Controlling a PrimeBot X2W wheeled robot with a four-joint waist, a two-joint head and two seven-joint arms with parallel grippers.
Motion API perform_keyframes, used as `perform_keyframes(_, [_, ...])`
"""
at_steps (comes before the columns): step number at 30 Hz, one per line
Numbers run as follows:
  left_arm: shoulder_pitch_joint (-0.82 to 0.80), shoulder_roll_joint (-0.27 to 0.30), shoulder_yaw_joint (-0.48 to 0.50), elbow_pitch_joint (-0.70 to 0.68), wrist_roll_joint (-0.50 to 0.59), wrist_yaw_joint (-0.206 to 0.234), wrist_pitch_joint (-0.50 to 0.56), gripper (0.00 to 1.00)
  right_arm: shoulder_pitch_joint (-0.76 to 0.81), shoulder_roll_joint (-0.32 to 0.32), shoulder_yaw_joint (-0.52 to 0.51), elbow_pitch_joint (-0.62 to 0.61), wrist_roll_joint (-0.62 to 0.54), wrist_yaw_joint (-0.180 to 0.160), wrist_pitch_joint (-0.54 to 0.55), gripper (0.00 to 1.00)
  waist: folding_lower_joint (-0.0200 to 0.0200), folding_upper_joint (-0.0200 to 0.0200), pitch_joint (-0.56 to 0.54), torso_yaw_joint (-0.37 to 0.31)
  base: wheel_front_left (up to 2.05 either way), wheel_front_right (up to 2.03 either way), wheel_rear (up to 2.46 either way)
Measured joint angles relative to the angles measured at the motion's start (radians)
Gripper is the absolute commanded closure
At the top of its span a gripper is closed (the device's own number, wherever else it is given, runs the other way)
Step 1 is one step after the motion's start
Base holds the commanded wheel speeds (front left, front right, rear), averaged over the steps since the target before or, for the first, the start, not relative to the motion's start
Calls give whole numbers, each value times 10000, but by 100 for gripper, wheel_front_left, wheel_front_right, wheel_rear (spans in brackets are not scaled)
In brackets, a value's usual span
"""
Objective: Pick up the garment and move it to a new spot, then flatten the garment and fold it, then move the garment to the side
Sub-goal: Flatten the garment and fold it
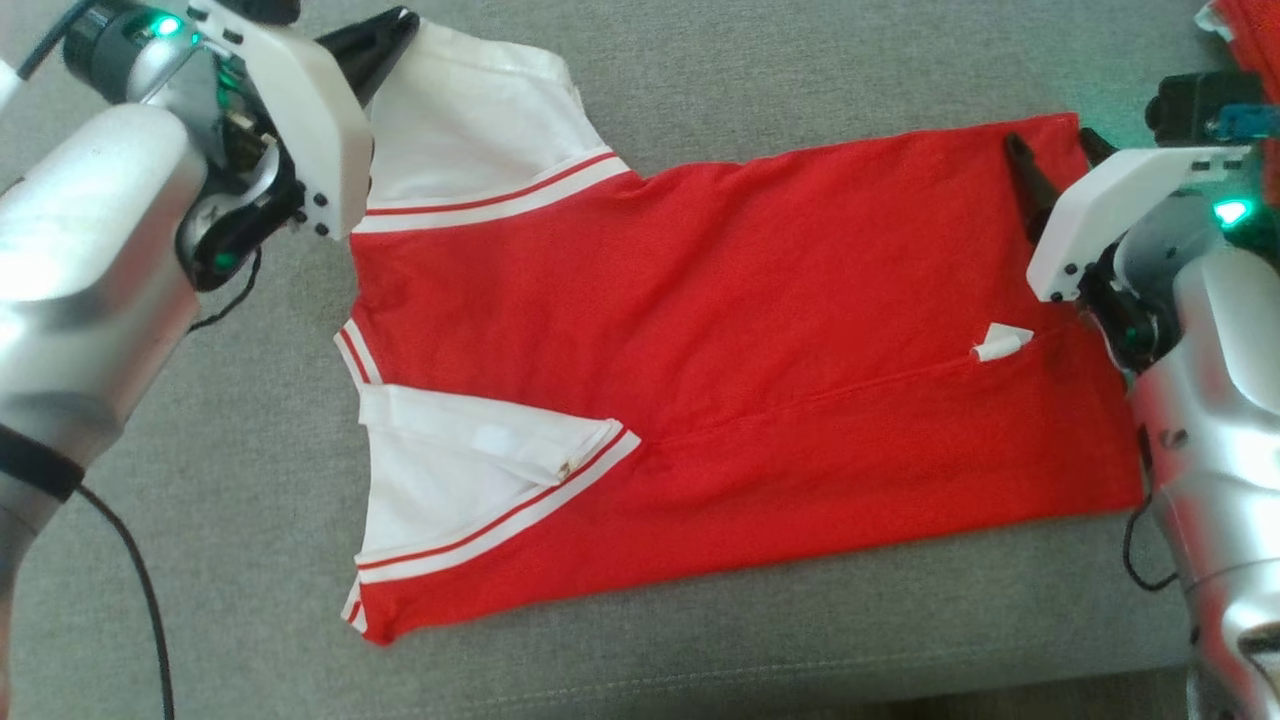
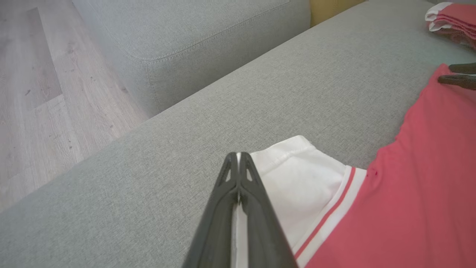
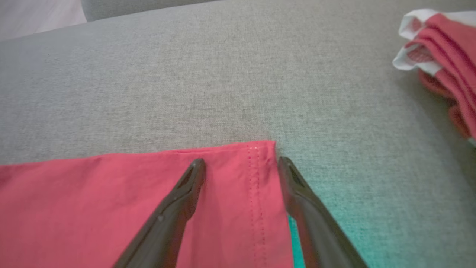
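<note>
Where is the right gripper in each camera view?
Head view: right gripper upper right, open over the garment's hem corner.
Left wrist view: right gripper at the upper right edge.
Right wrist view: right gripper bottom centre, straddling the hem.
Shared landmark: folded red pile, upper right everywhere.

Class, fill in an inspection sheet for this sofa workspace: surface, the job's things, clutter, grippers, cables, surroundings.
Surface: grey sofa cushion.
Job's things: red garment, lying flat; white sleeve at its far left.
Clutter: red-and-white cloth pile, far right.
Grippers: left gripper shut on white sleeve; right gripper open, astride hem corner.
Cables: black cable beside left arm.
Surroundings: wooden floor, second sofa block.
</note>
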Motion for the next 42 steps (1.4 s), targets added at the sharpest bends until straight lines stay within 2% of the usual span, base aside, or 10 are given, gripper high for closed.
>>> perform_keyframes(11, [-137, 75, -504, 100, -351, 0, -211, 100, -734, 301, 96, 1058, 58, 0, -439, 0, 0, 0, -21, -65, 0, 0, 0])
perform_keyframes(14, [-148, 79, -562, 167, -407, 0, -251, 100, -743, 336, 163, 1200, 211, 0, -548, 7, 0, 0, -38, -83, 0, 0, 0])
perform_keyframes(16, [-179, 79, -635, 199, -506, 0, -263, 100, -759, 336, 188, 1273, 372, 0, -616, 21, 0, 0, -44, -90, 0, 0, 0])
perform_keyframes(18, [-246, 79, -709, 238, -523, 0, -334, 100, -781, 334, 238, 1329, 510, 0, -671, 47, 0, 0, -45, -91, 0, 0, 0])
perform_keyframes(20, [-343, 82, -800, 274, -564, 0, -357, 100, -806, 334, 314, 1363, 608, 0, -750, 57, 0, 0, -42, -88, 0, 0, 0])
perform_keyframes(21, [-367, 84, -823, 286, -594, 0, -414, 100, -835, 334, 347, 1392, 639, 0, -780, 68, 0, 0, -39, -85, 0, 0, 0])
perform_keyframes(22, [-380, 84, -848, 293, -594, 0, -431, 100, -875, 326, 385, 1417, 677, 0, -796, 88, 0, 0, -38, -79, 0, 0, 0])
perform_keyframes(23, [-380, 84, -886, 299, -594, 0, -441, 100, -929, 316, 412, 1440, 702, 0, -871, 88, 0, 0, -39, -70, 0, 0, 0])
perform_keyframes(24, [-380, 84, -928, 316, -593, 0, -512, 100, -978, 307, 435, 1461, 709, 0, -930, 100, 0, 0, -42, -59, 0, 0, 0])
perform_keyframes(42, [-807, -10, -859, 734, -623, 0, -2801, 100, -1477, -380, 90, 1469, 1258, 0, -2295, 100, 0, 0, -525, 128, 0, 0, 0])
